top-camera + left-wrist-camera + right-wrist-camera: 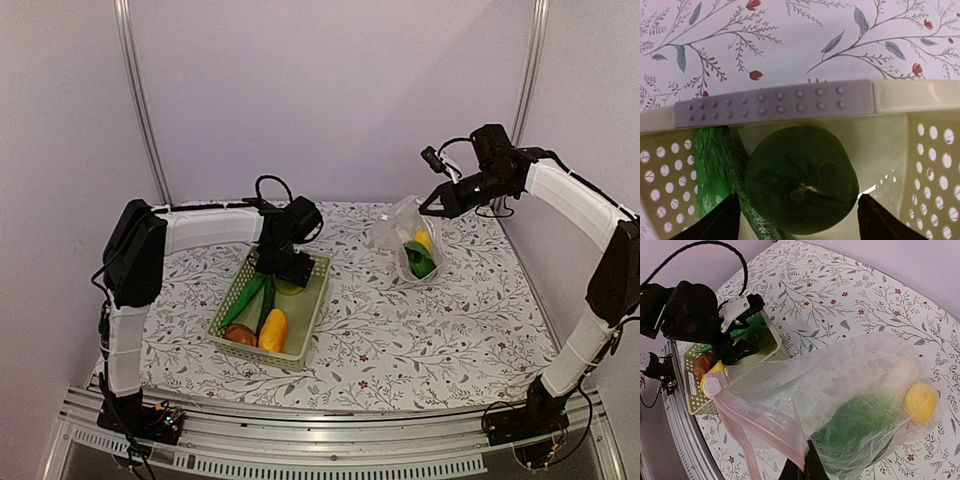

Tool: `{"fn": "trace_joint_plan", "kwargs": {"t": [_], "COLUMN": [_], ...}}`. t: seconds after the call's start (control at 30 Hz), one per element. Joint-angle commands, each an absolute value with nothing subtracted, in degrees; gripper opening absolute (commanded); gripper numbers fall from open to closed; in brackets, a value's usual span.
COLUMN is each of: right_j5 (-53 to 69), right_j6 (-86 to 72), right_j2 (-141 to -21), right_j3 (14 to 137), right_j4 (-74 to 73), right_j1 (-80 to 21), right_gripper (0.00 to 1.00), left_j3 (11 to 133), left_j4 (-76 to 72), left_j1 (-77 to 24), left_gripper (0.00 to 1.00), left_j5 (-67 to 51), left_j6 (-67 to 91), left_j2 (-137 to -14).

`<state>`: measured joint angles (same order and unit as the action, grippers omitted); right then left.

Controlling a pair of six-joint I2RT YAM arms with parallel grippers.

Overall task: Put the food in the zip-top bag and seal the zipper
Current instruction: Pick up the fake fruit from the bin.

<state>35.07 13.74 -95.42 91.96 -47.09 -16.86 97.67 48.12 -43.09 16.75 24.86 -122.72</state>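
Note:
The clear zip-top bag (408, 240) hangs from my right gripper (432, 206), its bottom resting on the table. The gripper (807, 469) is shut on the bag's mouth edge by the pinkish zipper (760, 426). A yellow lemon (920, 402) and a green-white bok choy (865, 430) lie inside it. My left gripper (285, 265) is down in the pale green basket (300, 345). Its jaws (797, 222) are open on either side of the green lime (801, 180), which lies next to a cucumber (715, 175). An orange-yellow piece (273, 330) and a reddish-brown one (240, 335) lie at the basket's near end.
A grey dotted strip (775, 102) sits on the basket's rim (920, 95). The floral tablecloth (420, 330) covers the table. Purple walls and metal posts (140, 90) stand behind. The left arm (690, 310) shows beyond the bag in the right wrist view.

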Motion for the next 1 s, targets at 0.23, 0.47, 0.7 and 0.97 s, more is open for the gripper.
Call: {"fn": "trace_joint_plan", "kwargs": {"t": [0.23,0.47,0.7,0.97], "right_j5": [34.69,34.72,34.45,33.9], "right_j6": [14.15,14.23,14.33,14.85], "right_j2": [-95.27,-95.57,-95.45,-96.21], "right_j3": [91.98,93.4,93.6,96.09], "right_j4": [-47.37,-48.27,-48.59,-50.67], "right_j1": [-17.13,-17.14,-17.23,-17.45], "right_gripper": [0.0,0.0,0.0,0.0], "left_j3": [98.5,99.0,99.49,99.52], "left_j4": [44.59,44.47,44.48,45.97], "left_j1": [-40.81,-40.19,-39.83,-40.38], "left_gripper": [0.8,0.74,0.71,0.54], "left_j5": [10.81,10.63,11.05,10.64], "left_j6": [23.72,23.32,23.63,24.4], "left_j2": [-125.15,-126.26,-126.79,-122.89]}}
